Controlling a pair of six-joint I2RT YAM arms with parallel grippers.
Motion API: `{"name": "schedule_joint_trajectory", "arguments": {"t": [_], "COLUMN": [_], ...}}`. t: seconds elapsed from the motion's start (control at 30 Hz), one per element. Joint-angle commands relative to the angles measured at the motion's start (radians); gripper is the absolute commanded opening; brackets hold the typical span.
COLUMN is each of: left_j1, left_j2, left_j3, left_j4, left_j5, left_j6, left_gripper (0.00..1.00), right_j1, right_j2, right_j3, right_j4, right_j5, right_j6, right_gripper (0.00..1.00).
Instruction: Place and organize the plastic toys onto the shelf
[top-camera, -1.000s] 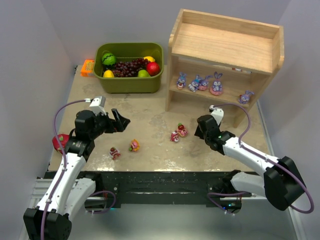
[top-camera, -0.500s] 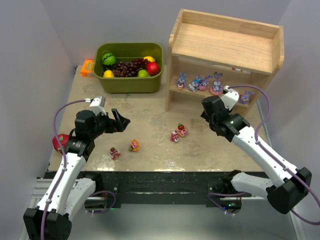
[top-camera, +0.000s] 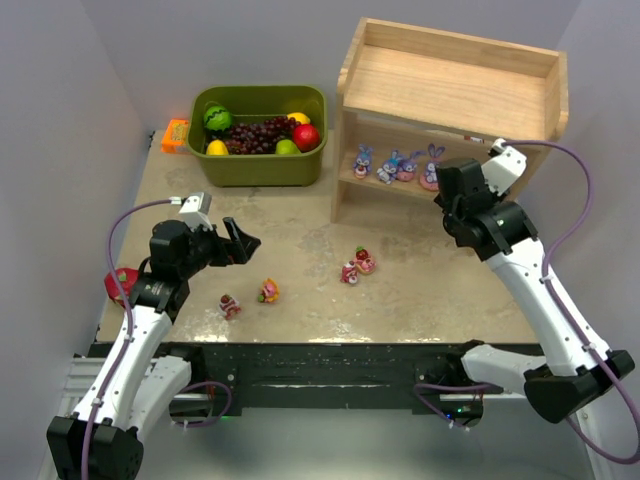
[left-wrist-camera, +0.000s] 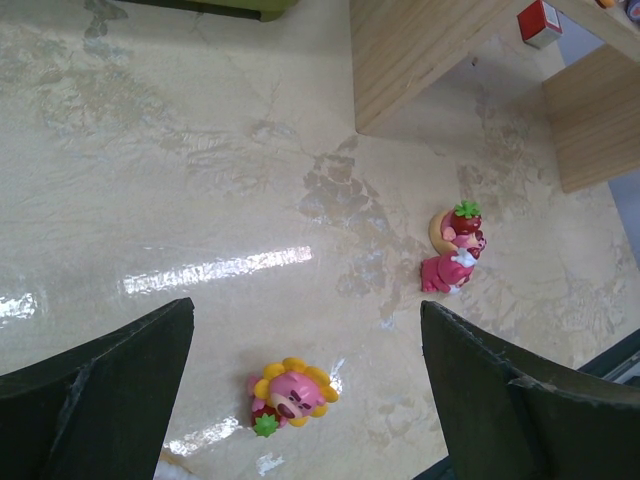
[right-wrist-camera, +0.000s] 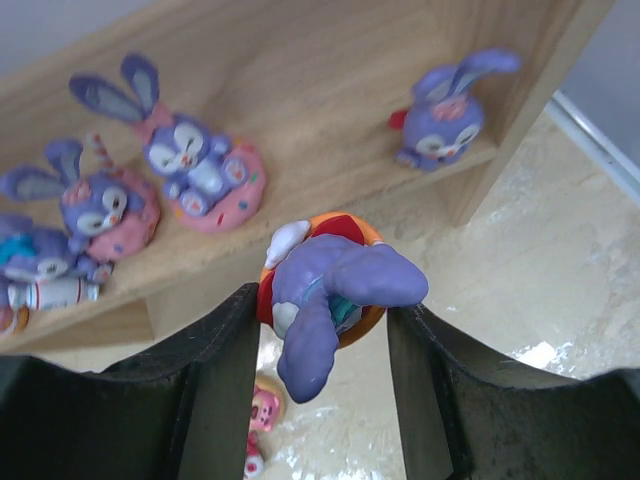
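- The right gripper (right-wrist-camera: 322, 302) is clenched on a purple bunny (right-wrist-camera: 340, 275) with an orange base, at the centre of the wrist view, in front of the shelf (right-wrist-camera: 300, 80) and its lower tier.
- On that tier a pink-based bunny (right-wrist-camera: 205, 170) stands at upper left, and a small bunny (right-wrist-camera: 445, 120) at upper right beside the side board (right-wrist-camera: 530, 60).
- The left gripper (left-wrist-camera: 305, 310) is spread wide and grasps nothing; the yellow-petalled bear (left-wrist-camera: 290, 390) lies below it and the strawberry bear (left-wrist-camera: 455, 250) to the right.
- The green bin (top-camera: 258, 165) sits at upper left of the top view.
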Motion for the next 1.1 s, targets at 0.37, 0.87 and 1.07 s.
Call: {"name": "schedule_joint_trajectory", "arguments": {"t": [0.37,0.87,1.07], "left_j1": [-0.003,-0.003,-0.001], "left_j2": [-0.023,-0.017,-0.018], "left_j3": [-0.007,-0.004,-0.004], "left_j4": [0.009,0.006,0.000], "left_j5": [0.019,0.015,0.007], "left_j6": [0.014,0.017,0.020], "left_gripper": [1.00,1.00,1.00], "right_j1": [-0.071,-0.104,-0.110], "right_j2": [0.142,0.199,0.173], "right_j3": [0.138,0.128,0.065], "right_j4": [0.019,0.050,0.110], "right_j5": [0.055,0.089,0.093], "right_j6": [-0.031,0.013,0.045], "right_gripper": [0.00,0.00,0.00]}}
